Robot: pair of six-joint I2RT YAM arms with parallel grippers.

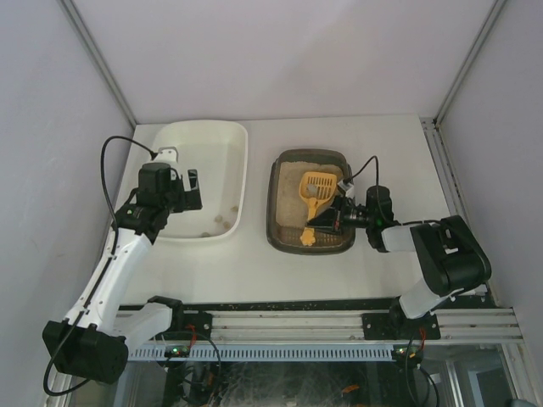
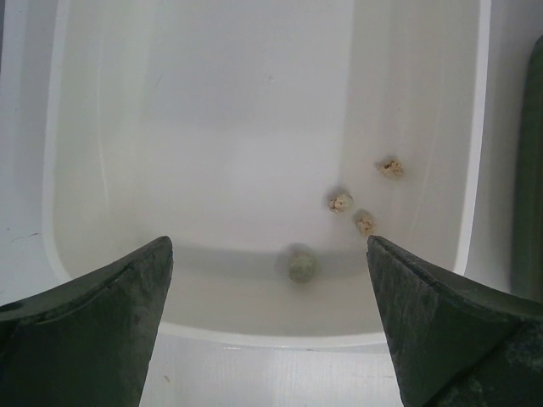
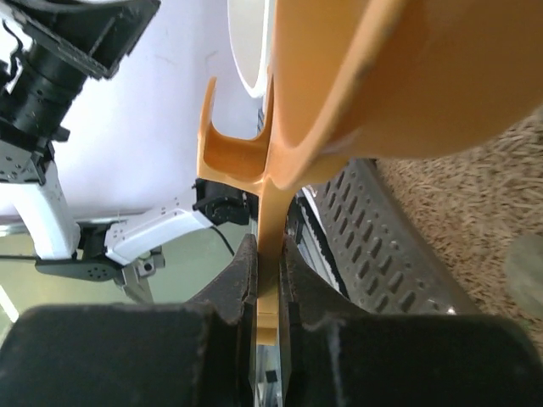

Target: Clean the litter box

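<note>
Fingers (image 3: 237, 284) of our right gripper (image 3: 268, 271) are pinched tight on the flat handle of the orange scoop (image 3: 407, 76). One dark pad sits on each side of the handle, and no gap shows. In the right wrist view the scoop's bowl fills the upper right of the frame, and beige litter (image 3: 484, 203) lies beneath it at the right.

In the top view we see this gripper reaching in from the right over the litter box (image 1: 277, 199), which sits on the white table (image 1: 254, 259) just right of the frame's centre. It is a dark olive-brown tray with rounded corners, and sandy litter covers its floor. The scoop lies over the litter with its slotted head toward the top of the frame and its handle end near the tray's bottom rim.

Our left gripper (image 1: 192, 191) hangs at the left of the frame over the lower part of the white tub (image 1: 243, 161). Its fingers (image 2: 93, 331) are spread wide and hold nothing. The tub stands beside the litter box with a strip of table between them.

In the left wrist view we look between the two dark fingertips into the tub. Three small sandy clumps (image 2: 340, 202) lie close together right of centre. One greyish-green ball (image 2: 300, 264) rests lower down, near the tub's bottom wall. A sliver of the litter box's dark wall shows along the right edge of that frame.
</note>
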